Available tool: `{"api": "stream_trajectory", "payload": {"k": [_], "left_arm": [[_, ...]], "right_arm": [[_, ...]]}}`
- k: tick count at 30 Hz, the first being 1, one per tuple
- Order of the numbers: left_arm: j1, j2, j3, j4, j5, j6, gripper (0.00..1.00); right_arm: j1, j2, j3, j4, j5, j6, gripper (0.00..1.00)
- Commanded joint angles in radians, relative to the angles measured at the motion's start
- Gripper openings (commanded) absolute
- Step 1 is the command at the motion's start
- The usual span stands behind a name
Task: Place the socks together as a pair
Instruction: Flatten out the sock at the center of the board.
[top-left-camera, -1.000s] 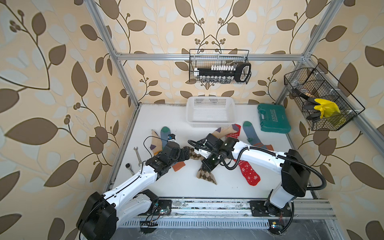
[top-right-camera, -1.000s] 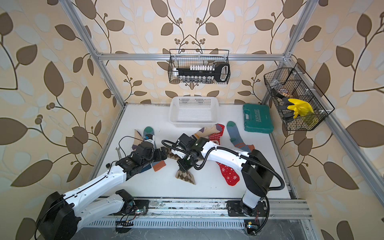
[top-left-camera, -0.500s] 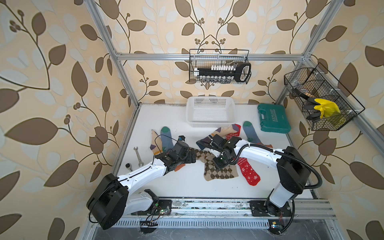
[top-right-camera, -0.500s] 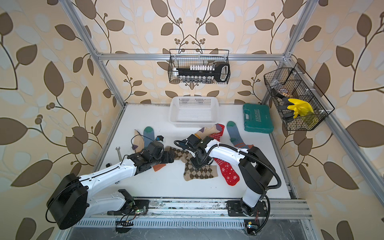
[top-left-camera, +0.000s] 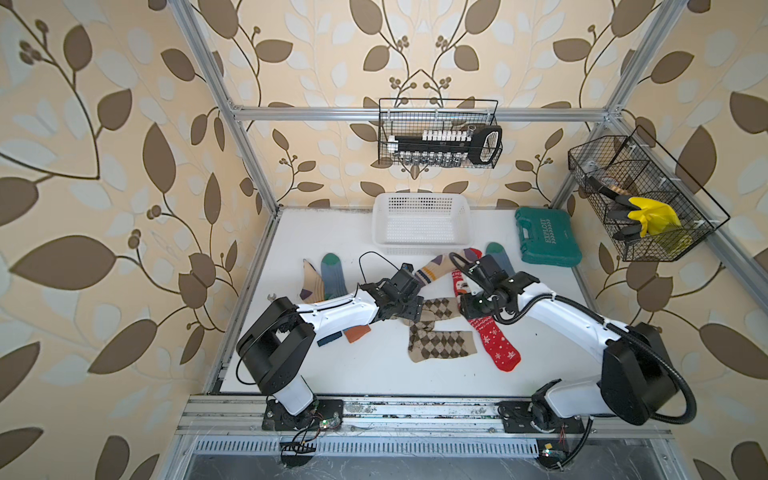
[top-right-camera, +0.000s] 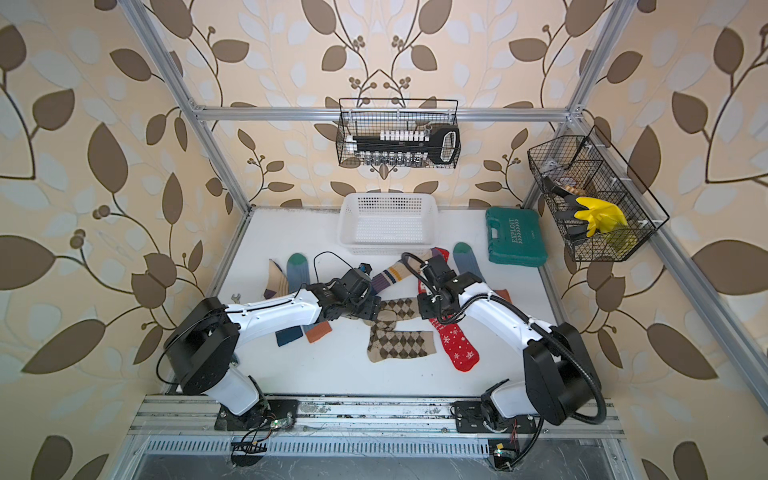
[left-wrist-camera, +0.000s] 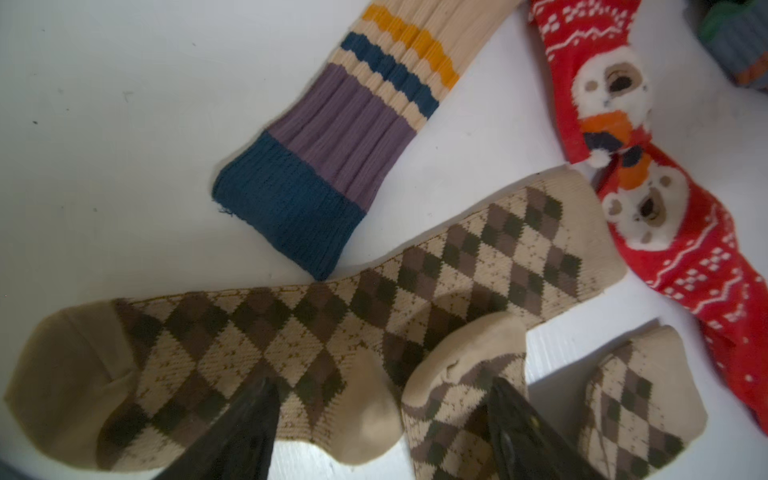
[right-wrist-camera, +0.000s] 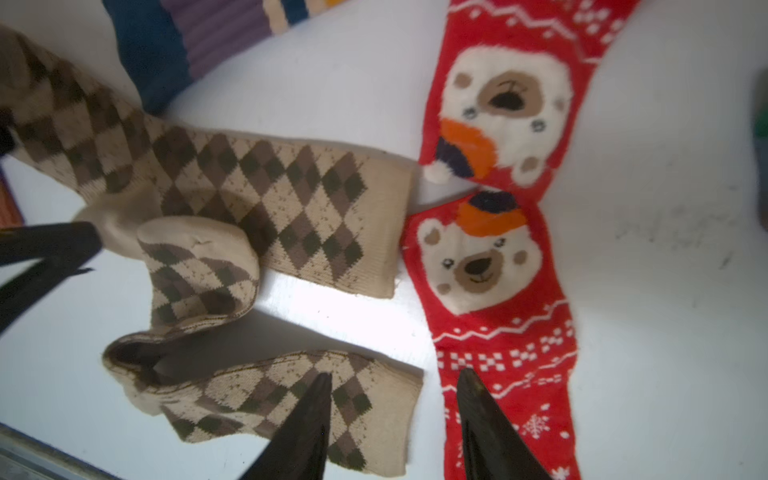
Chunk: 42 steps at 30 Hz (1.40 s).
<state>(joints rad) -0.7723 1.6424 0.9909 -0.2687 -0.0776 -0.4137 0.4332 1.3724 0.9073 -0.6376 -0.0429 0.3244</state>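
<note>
Two brown-tan argyle socks lie side by side mid-table, one (top-left-camera: 442, 308) just behind the other (top-left-camera: 440, 345); the nearer one's foot is folded up against the farther one (left-wrist-camera: 316, 332). My left gripper (top-left-camera: 409, 311) (left-wrist-camera: 382, 386) is open, low over the farther sock's heel and the nearer sock's toe. My right gripper (top-left-camera: 471, 311) (right-wrist-camera: 395, 378) is open above the nearer argyle cuff (right-wrist-camera: 374, 411) and a red snowflake sock (top-left-camera: 498, 345). A second red sock (right-wrist-camera: 507, 104), a cream striped sock (top-left-camera: 436, 268) and a blue-grey sock (top-left-camera: 498, 255) lie behind.
A striped sock (top-left-camera: 309, 282) and a green-toed sock (top-left-camera: 332, 276) lie at the left, their middles under my left arm. A white basket (top-left-camera: 422, 224) and green tool case (top-left-camera: 546, 237) stand at the back. A wrench (top-left-camera: 272, 297) lies by the left edge.
My right gripper has opened and let go of the argyle sock, which now lies flat in front of the other one. My left arm has reached right over both argyle socks.
</note>
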Motion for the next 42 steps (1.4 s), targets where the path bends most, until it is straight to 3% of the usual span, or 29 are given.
{"api": "stream_trajectory", "payload": {"k": [1,6,12,19,26,28,31,33,42], "left_arm": [[-0.007,0.063,0.063,-0.062,0.011,0.083,0.76],[-0.016,0.133,0.132,-0.074,0.045,0.113,0.65],[-0.037,0.153,0.164,-0.073,0.088,0.13,0.6],[-0.039,0.1,0.104,-0.008,0.186,0.121,0.65],[-0.038,0.143,0.116,-0.007,0.182,0.129,0.64],[-0.037,0.16,0.132,-0.014,0.186,0.13,0.55],[-0.038,0.148,0.136,-0.024,0.174,0.121,0.27],[-0.038,0.107,0.115,-0.02,0.16,0.108,0.16],[-0.038,-0.246,-0.092,-0.064,-0.003,-0.052,0.0]], "right_arm": [[-0.082,-0.096,-0.075,0.138,-0.117,0.046,0.48],[-0.148,-0.155,-0.122,0.182,-0.179,0.052,0.48],[-0.153,-0.125,-0.124,0.195,-0.235,0.05,0.47],[-0.154,-0.136,-0.127,0.196,-0.235,0.049,0.47],[-0.154,-0.145,-0.135,0.2,-0.237,0.051,0.46],[-0.153,-0.146,-0.135,0.2,-0.238,0.052,0.46],[-0.154,-0.147,-0.136,0.201,-0.239,0.052,0.45],[-0.153,-0.147,-0.138,0.202,-0.242,0.052,0.45],[-0.151,-0.128,-0.136,0.205,-0.283,0.052,0.45]]}}
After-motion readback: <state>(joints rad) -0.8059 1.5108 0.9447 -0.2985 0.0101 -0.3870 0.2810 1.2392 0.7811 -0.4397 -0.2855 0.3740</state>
